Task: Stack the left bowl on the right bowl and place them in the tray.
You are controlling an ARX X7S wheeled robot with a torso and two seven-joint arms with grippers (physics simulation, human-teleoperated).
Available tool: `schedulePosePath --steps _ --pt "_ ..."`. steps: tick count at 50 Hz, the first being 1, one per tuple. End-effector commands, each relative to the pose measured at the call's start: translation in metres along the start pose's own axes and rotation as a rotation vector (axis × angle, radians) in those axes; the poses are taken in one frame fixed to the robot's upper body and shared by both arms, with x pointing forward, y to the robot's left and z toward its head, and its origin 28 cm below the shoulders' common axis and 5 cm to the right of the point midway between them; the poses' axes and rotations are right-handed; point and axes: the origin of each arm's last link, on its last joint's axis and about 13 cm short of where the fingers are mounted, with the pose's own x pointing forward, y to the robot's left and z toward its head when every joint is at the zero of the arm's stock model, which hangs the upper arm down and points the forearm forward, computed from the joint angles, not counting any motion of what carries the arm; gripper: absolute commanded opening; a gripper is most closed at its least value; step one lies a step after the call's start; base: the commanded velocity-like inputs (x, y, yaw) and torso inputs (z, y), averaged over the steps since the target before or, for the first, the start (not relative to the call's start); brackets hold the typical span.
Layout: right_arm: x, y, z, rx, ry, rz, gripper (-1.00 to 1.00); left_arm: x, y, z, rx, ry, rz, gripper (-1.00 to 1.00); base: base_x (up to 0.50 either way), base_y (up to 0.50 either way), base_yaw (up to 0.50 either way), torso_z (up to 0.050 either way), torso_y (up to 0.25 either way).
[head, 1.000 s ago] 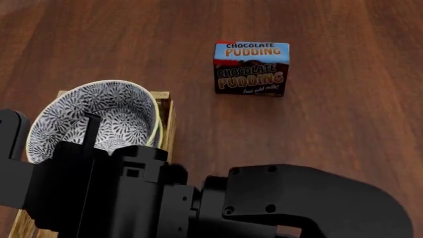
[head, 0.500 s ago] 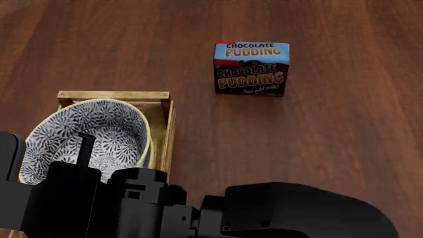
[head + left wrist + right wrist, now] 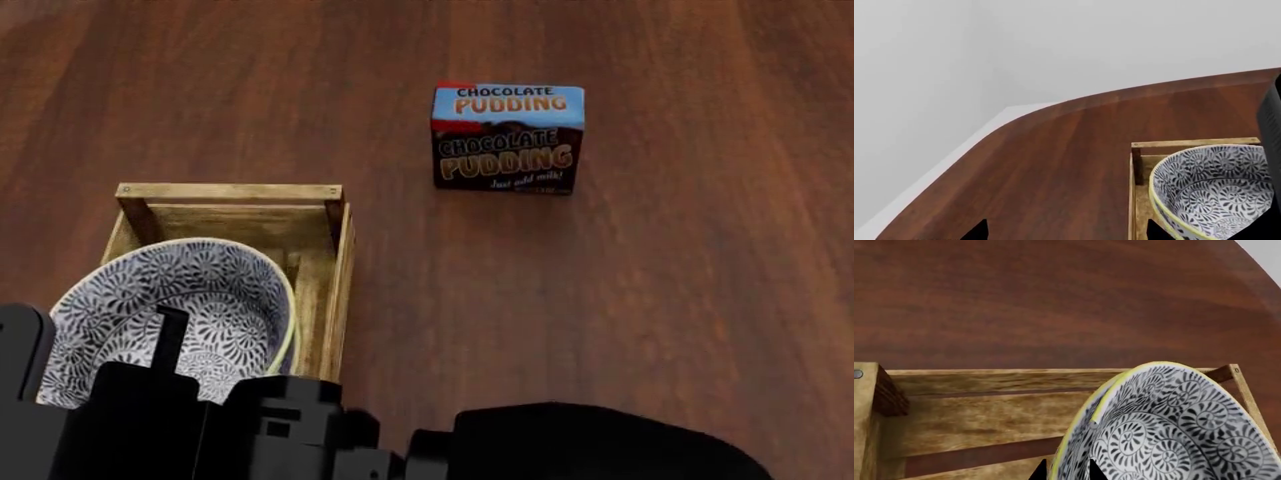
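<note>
The stacked bowls [image 3: 174, 295] are white with a dark floral pattern and a yellow rim. They sit tilted inside the light-wood tray [image 3: 227, 192] at the lower left of the head view. My right gripper [image 3: 1067, 472] is shut on their rim [image 3: 1104, 390], with one fingertip outside and one inside the bowls. Whether the bowls touch the slats [image 3: 974, 417] I cannot tell. My left gripper [image 3: 1067, 231] is open over bare table beside the tray [image 3: 1194, 143], holding nothing. The bowls [image 3: 1214, 185] show at that view's edge.
A chocolate pudding box [image 3: 507, 138] stands upright on the dark wood table [image 3: 641, 300], to the right of and beyond the tray. My black arms fill the bottom of the head view. The table's curved edge [image 3: 987, 135] shows in the left wrist view.
My right gripper has carried the bowls down and toward me, deeper into the tray. The tray's far end and inner slats have come into view.
</note>
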Motion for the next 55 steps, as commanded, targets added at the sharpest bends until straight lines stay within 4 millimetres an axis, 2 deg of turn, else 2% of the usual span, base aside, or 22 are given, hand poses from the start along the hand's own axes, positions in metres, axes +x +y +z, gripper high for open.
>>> schedulePosePath --steps 1,34,55 --pt "0.004 -0.001 -0.002 -0.034 -0.015 0.039 -1.0 -0.001 0.001 0.0 0.003 0.001 0.001 1.0 0.0 0.0 0.0 0.0 0.0" --pt "0.021 0.005 -0.022 -0.075 -0.024 0.083 -1.0 0.001 0.0 -0.002 0.005 0.003 0.005 1.0 0.0 0.0 0.0 0.0 0.001" --pt "0.032 0.009 -0.04 -0.04 -0.007 0.116 -1.0 0.0 0.0 -0.005 0.009 0.008 0.008 1.0 0.0 0.0 0.0 0.0 0.0"
